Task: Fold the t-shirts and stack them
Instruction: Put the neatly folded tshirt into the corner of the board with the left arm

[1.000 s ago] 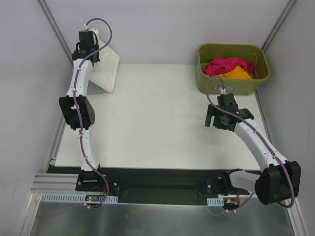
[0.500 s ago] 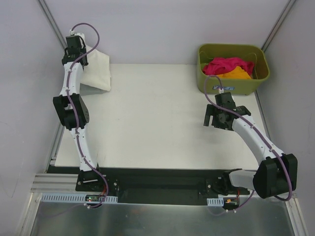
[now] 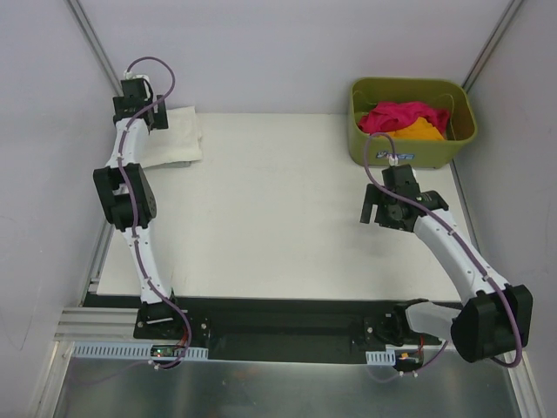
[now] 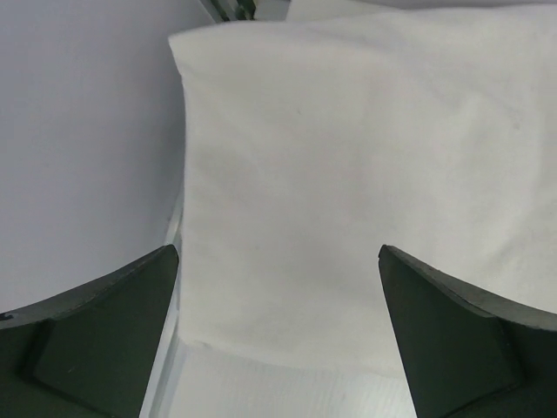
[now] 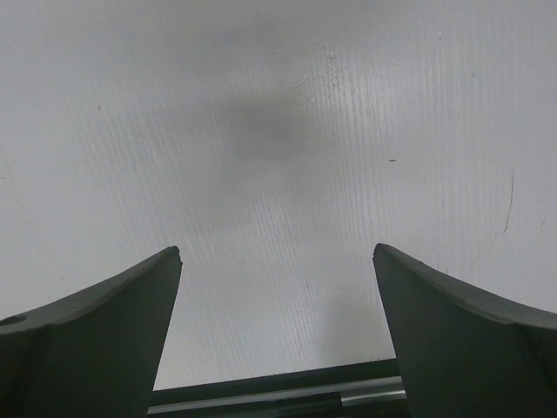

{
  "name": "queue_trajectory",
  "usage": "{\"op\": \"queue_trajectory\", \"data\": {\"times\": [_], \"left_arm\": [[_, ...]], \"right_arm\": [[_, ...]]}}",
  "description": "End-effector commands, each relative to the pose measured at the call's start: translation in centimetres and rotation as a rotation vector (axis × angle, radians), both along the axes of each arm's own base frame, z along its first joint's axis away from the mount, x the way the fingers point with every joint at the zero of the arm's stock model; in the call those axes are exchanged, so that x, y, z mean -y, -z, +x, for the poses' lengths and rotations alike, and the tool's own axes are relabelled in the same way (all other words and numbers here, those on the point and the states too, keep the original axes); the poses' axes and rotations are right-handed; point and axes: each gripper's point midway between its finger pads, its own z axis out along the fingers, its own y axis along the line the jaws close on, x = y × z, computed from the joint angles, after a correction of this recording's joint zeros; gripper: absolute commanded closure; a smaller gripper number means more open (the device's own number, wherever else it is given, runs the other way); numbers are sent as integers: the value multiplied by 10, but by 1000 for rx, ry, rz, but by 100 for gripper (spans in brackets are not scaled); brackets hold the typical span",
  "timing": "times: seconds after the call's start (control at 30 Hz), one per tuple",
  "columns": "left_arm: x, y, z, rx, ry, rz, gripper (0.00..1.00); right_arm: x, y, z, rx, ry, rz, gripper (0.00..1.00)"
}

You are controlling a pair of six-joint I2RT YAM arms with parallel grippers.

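**A:** Where's the shirt?

**B:** The folded cream-white t-shirt point(image 3: 174, 139) lies at the desk's point(image 3: 278, 226) far-left corner, beneath your left end effector point(image 4: 277, 252), whose jaws are wide and empty. Lift straight up so nothing snags.

**A:** What changed?

**B:** A second ago it hung clamped; now it lies released. Your right end effector point(image 5: 277, 252) gapes over bare desk.

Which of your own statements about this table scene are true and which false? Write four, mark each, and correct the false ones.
1. The folded cream-white cotton t-shirt lies at the far left corner of the table. True.
2. The left gripper is shut on that shirt. False: its jaws stand open over it.
3. The olive-green plastic basket is empty. False: it holds a magenta-pink shirt and an orange shirt.
4. The right gripper is open over bare table. True.
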Motion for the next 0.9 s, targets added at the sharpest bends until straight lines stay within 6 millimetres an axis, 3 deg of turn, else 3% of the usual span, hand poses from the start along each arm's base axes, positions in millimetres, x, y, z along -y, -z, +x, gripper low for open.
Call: {"op": "queue_trajectory", "data": {"times": [0.0, 0.03, 0.07, 0.13, 0.17, 0.2, 0.23, 0.27, 0.33, 0.37, 0.43, 0.47, 0.5, 0.53, 0.57, 0.6, 0.63, 0.67, 0.7, 0.73, 0.77, 0.83, 0.87], "left_arm": [[32, -56, -26, 119, 35, -148, 1], [40, -53, -31, 119, 42, -194, 1], [51, -38, -40, 94, 43, -261, 1], [74, -45, -51, 107, 85, -366, 1], [83, -32, -59, 92, 60, -439, 1], [95, -43, -65, 115, 83, -477, 1], [102, -42, -69, 123, 81, -493, 1], [116, -27, -75, 117, 75, -515, 1], [131, -38, -86, 161, 81, -502, 1], [140, -23, -97, 135, 72, -511, 1], [166, -35, -110, 157, 97, -520, 1], [175, -21, -124, 130, 77, -543, 1], [191, -38, -134, 170, 103, -554, 1], [199, -39, -143, 181, 103, -563, 1], [207, -22, -159, 154, 99, -584, 1], [216, -37, -171, 196, 129, -594, 1], [238, -38, -181, 200, 185, -605, 1], [241, -19, -198, 167, 166, -587, 1], [249, -27, -211, 191, 189, -585, 1], [265, -22, -224, 175, 227, -581, 1], [270, -1, -241, 134, 221, -575, 1], [287, -1, -268, 142, 267, -594, 1], [289, 18, -284, 107, 261, -603, 1]], "right_arm": [[-1, -10, -10, 48, 3, 27, 3], [-2, -12, -11, 58, -3, 41, 3], [-3, -12, -13, 60, -6, 46, 3], [-4, -12, -17, 74, -11, 62, 3], [-5, -12, -16, 91, -10, 73, 3], [-6, -7, -19, 85, -15, 82, 3], [-8, -8, -20, 104, -23, 98, 3], [-11, -8, -15, 133, -29, 114, 3], [-16, 3, -19, 128, -45, 141, 3], [-17, 3, -17, 153, -45, 151, 3], [-17, 7, -17, 166, -44, 155, 3], [-16, 13, -19, 172, -43, 153, 3], [-15, 14, -19, 175, -45, 151, 3], [-15, 16, -21, 172, -61, 145, 3], [-14, 18, -22, 171, -64, 141, 3], [-14, 18, -22, 177, -70, 139, 3], [-12, 19, -22, 182, -76, 130, 3], [-13, 18, -19, 203, -81, 127, 3], [-11, 19, -20, 216, -84, 123, 3], [-9, 19, -19, 231, -83, 114, 3], [-9, 17, -16, 256, -82, 116, 3], [-8, 17, -16, 288, -81, 119, 3], [-9, 15, -13, 311, -84, 126, 3]]}}
